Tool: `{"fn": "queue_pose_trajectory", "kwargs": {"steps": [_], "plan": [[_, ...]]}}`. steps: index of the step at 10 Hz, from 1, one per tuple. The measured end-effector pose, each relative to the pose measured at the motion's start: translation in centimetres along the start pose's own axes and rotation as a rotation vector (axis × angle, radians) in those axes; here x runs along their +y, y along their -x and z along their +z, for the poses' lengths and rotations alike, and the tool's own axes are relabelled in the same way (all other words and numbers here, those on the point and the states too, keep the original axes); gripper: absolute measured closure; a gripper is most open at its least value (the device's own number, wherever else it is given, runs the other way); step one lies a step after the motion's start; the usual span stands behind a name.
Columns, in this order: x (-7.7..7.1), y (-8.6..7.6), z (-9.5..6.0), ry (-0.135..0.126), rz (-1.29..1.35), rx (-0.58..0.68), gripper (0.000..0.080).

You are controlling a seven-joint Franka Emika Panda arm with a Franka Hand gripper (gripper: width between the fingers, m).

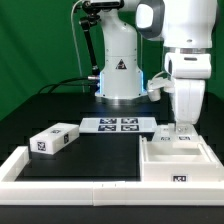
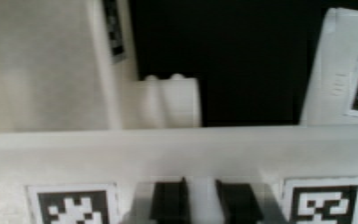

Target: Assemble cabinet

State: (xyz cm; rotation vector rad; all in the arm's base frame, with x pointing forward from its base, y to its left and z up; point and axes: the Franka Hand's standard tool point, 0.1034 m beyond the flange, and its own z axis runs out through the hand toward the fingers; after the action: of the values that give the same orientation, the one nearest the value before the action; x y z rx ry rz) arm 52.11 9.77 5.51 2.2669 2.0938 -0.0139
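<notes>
On the black table (image 1: 100, 150), the marker board (image 1: 118, 124) lies flat in the middle, in front of the arm's base (image 1: 120, 72). A low white border frame (image 1: 60, 174) runs along the near edge and the exterior view's left side. Inside it, towards that left, one loose box part (image 1: 55, 140) lies tilted, well apart from the rest. Nothing stands between it and the cabinet (image 1: 178, 172).

The cabinet sits at the exterior view's right, near the frame's corner. It is a white, boxy open shell with square black-and-white tags on its walls (one on the front wall). Smaller tagged white pieces stand at its far side.

The claw (image 1: 183, 127) hangs straight down over that far side. In the wrist view, its dark fingers (image 2: 167, 200) are nearly pressed together at a separate white panel that carries two tags. I cannot tell if something thin is pinched between them. Behind the panel there is a small rounded white piece (image 2: 167, 100), too blurred to name.
</notes>
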Motion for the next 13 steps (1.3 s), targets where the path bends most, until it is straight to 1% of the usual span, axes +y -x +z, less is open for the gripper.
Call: {"fn": "queue_pose_trajectory", "kwargs": {"steps": [2,3,4,8,9,10,11,13], "plan": [[2.1,0.2,0.0,0.026,-0.041,0.011,0.0729],[2.6,0.2,0.0,0.029,-0.043,0.012,0.0729],[2.9,0.1,-0.1,0.029,-0.050,0.010,0.0729],[2.8,0.1,-0.1,0.029,-0.048,0.011,0.0729],[2.9,-0.1,-0.1,0.026,-0.007,0.009,0.0729],[3.3,-0.1,0.0,0.010,-0.010,-0.002,0.0729],[4.3,-0.1,-0.1,0.011,-0.011,-0.005,0.0729],[5.5,-0.1,0.0,0.014,-0.018,-0.006,0.0729]]}}
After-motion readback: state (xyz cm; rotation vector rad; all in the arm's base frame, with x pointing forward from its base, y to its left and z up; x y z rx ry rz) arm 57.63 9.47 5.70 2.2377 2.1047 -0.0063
